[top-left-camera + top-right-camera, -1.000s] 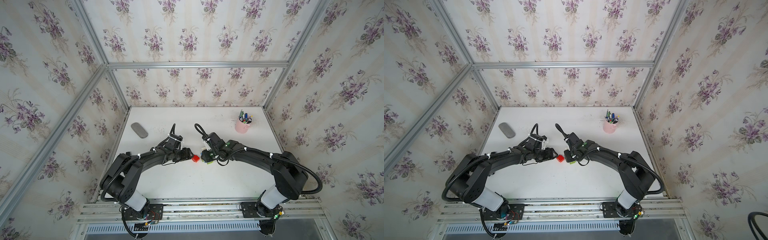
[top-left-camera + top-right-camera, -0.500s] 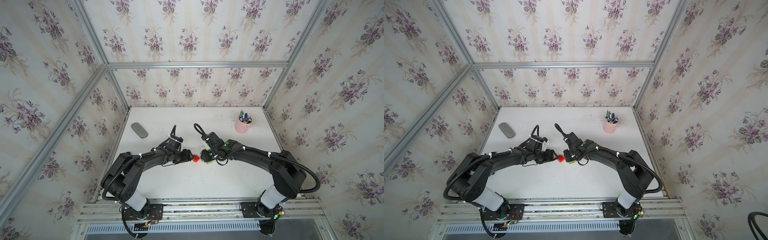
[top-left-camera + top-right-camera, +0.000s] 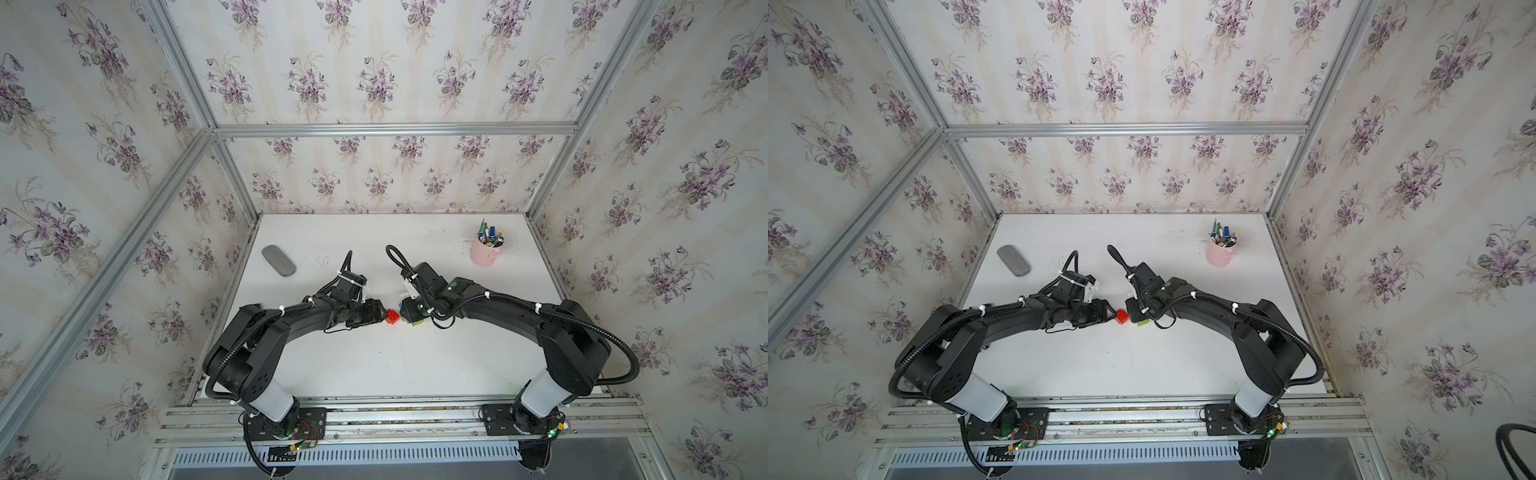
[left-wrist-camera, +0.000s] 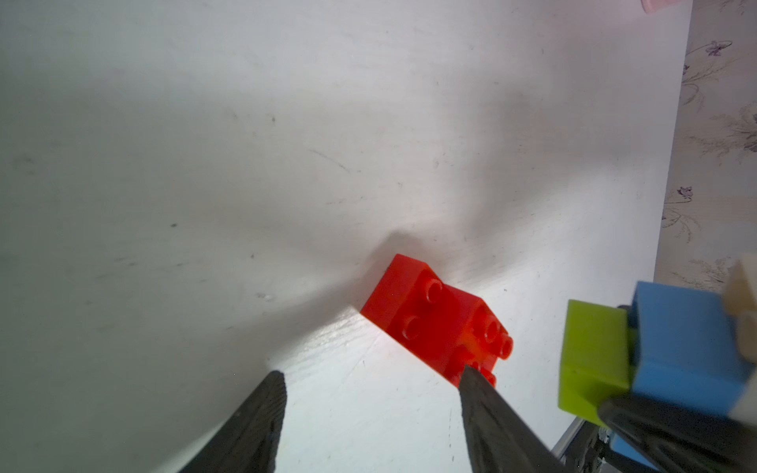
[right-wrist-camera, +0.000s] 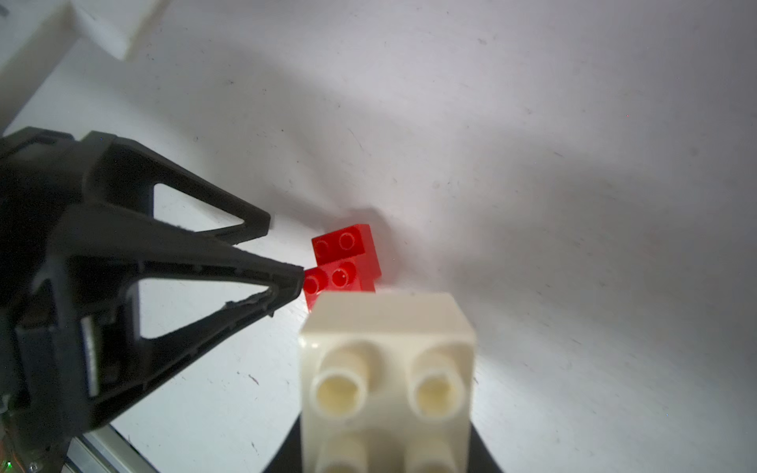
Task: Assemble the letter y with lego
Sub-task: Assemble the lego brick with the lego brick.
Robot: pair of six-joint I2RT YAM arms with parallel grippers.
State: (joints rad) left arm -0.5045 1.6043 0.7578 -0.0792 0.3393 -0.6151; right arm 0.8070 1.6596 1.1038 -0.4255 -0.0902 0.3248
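Two red lego bricks (image 3: 392,316) (image 3: 1122,316), joined in a step, lie on the white table (image 3: 374,365) between the arms. My left gripper (image 3: 380,312) (image 4: 370,372) is open around nothing, and one of its fingertips (image 4: 471,381) (image 5: 282,278) touches the red pair (image 4: 434,319) (image 5: 348,258). My right gripper (image 3: 409,313) (image 3: 1133,313) is shut on a cluster of a blue brick (image 4: 688,348), a lime-green brick (image 4: 594,356) (image 3: 417,322) and a cream-white brick (image 5: 385,348). It holds the cluster close beside the red pair. The cream brick hides the right fingertips.
A pink pen cup (image 3: 484,253) (image 3: 1220,254) stands at the back right. A grey oval object (image 3: 278,260) (image 3: 1014,260) lies at the back left. Flowered walls close three sides, and a metal rail (image 3: 395,415) runs along the front.
The left gripper has edged slightly toward the red bricks. The right arm and its held bricks have edged slightly left.
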